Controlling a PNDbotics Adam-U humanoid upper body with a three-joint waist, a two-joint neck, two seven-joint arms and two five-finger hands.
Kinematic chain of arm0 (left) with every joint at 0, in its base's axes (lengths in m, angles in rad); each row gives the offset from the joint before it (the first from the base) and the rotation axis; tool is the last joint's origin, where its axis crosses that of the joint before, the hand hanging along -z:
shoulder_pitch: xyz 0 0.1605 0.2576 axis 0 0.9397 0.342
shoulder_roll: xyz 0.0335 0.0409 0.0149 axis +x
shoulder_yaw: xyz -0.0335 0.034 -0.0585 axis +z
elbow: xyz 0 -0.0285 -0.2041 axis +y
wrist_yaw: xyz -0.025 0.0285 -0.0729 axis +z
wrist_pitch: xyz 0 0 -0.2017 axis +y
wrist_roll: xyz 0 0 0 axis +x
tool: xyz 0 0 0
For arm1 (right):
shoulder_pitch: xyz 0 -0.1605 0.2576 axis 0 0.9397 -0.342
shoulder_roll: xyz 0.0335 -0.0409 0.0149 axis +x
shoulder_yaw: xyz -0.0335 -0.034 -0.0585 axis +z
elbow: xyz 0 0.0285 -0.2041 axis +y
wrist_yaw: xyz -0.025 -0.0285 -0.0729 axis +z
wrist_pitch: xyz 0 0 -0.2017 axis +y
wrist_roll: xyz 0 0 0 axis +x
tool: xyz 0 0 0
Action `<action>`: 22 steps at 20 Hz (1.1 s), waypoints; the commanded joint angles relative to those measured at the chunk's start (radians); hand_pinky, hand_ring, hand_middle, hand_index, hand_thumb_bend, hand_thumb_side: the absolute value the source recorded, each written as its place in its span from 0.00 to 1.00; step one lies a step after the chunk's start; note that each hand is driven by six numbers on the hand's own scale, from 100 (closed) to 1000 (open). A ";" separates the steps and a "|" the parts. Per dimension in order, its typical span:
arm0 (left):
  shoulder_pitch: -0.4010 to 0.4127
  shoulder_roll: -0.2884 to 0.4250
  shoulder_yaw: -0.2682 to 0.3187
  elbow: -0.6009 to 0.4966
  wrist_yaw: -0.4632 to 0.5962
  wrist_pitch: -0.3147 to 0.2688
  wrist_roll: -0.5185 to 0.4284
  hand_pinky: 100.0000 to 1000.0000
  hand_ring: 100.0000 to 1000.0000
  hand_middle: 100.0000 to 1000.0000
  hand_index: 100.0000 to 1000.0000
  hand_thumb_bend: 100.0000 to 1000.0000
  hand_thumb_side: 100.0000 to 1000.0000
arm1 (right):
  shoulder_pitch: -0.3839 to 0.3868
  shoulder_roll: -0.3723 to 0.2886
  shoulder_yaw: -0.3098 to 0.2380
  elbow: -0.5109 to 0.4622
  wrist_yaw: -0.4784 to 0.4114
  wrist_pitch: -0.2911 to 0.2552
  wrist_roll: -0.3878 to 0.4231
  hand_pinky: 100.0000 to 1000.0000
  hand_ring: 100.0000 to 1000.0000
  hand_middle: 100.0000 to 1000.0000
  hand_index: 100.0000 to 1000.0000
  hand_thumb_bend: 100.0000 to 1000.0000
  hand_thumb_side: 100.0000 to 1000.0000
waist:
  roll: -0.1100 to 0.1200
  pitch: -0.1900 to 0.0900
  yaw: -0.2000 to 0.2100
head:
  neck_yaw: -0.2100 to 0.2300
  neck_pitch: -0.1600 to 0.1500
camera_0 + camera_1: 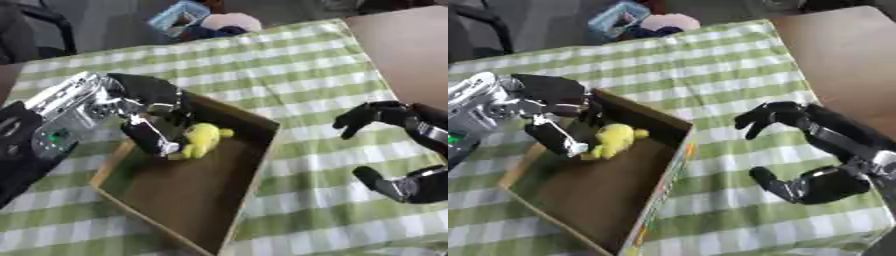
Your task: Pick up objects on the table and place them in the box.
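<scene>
Yellow toy going into box
Left hand (156, 120) fingers pinch yellow toy (202, 139) low inside box (262, 165), ready to drop; right hand (785, 150) idle, fingers spread.

Toy (202, 139) in box (254, 175), left robot hand (153, 127) letting go of it; right robot hand (798, 150) right of box.

Likely lab or test room set up home-style: green-white checked tablecloth (289, 65) over table, bare brown tabletop (842, 55) far right, grey floor beyond, blue bin (179, 16) of soft items on floor at far edge.
</scene>
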 commanded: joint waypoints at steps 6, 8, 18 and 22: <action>0.004 0.025 0.038 0.002 -0.101 -0.008 0.027 0.82 0.76 0.76 0.90 0.44 0.46 | -0.016 -0.010 -0.007 -0.006 -0.004 0.001 -0.003 0.79 0.69 0.76 0.90 0.12 0.24 | -0.008 -0.014 0.004 | -0.002 -0.014; 0.009 0.037 0.055 -0.020 -0.114 0.001 0.040 0.83 0.77 0.77 0.91 0.49 0.48 | -0.016 -0.010 -0.007 -0.006 -0.004 0.001 -0.004 0.79 0.69 0.76 0.90 0.12 0.24 | -0.009 -0.014 0.007 | -0.002 -0.014; 0.089 0.099 0.173 -0.215 -0.048 0.110 0.171 0.81 0.74 0.74 0.89 0.47 0.54 | -0.014 -0.010 -0.012 -0.004 0.000 0.002 -0.010 0.79 0.69 0.75 0.90 0.11 0.24 | -0.015 -0.013 0.022 | -0.008 -0.012; 0.157 0.096 0.252 -0.303 -0.006 0.166 0.231 0.81 0.72 0.72 0.87 0.48 0.56 | -0.011 -0.009 -0.018 -0.003 0.003 0.002 -0.017 0.79 0.69 0.76 0.90 0.11 0.23 | -0.019 -0.014 0.031 | -0.012 -0.012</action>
